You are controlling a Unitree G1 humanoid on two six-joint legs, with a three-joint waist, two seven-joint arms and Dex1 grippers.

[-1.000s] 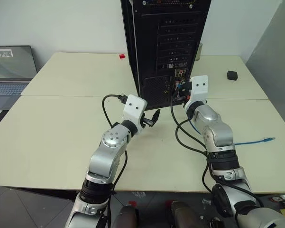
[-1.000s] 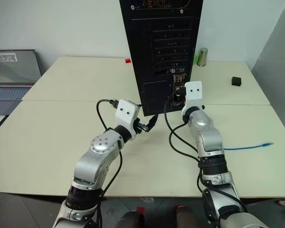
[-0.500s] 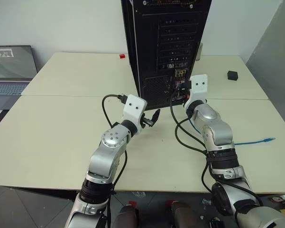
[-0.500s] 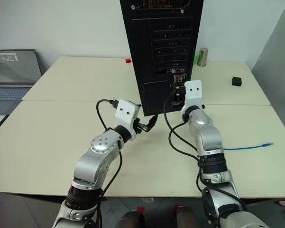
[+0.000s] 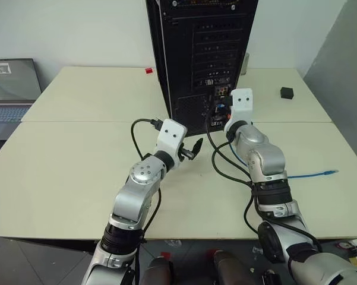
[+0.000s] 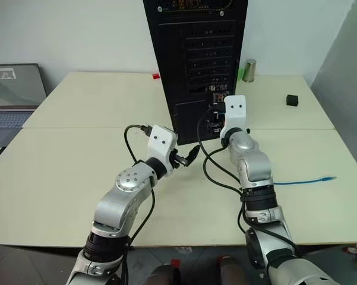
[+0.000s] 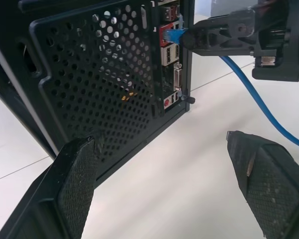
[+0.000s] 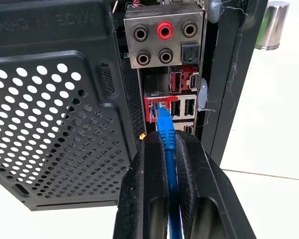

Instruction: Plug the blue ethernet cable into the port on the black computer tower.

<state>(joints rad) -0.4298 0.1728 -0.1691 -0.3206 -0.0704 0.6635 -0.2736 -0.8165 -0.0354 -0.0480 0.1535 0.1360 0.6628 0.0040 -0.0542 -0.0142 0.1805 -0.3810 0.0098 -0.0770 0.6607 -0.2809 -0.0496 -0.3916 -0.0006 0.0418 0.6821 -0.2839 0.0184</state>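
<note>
At the back of the tall black metal computer tower (image 5: 202, 53), upright on the pale cream surface (image 5: 77, 160): perforated vent grille low down, slot covers above, colourful socket panel beside the grille. Right claw (image 8: 166, 144) pinched narrow on the thin bright-blue ethernet cable (image 8: 165, 130), just behind its clear plug. Plug tip at a red-framed port (image 8: 156, 107) in the tower's socket panel, under the round audio jacks; cannot tell whether fully seated. Rest of the blue cord trailing from the tower's rear, away to the right across the surface, free end (image 5: 328, 173) lying well apart from the tower. Left claw (image 5: 192, 148) spread wide, holding nothing, just in front of the tower's vent grille, its textured black fingers (image 7: 79, 184) apart and clear of the case. Small red block (image 5: 148, 70) on the surface to the left of the tower; small black box (image 5: 286, 92) to its right; metal cylinder (image 6: 248, 70) near the tower's right side. Grey laptop (image 5: 9, 89), open, far left of the tower.
</note>
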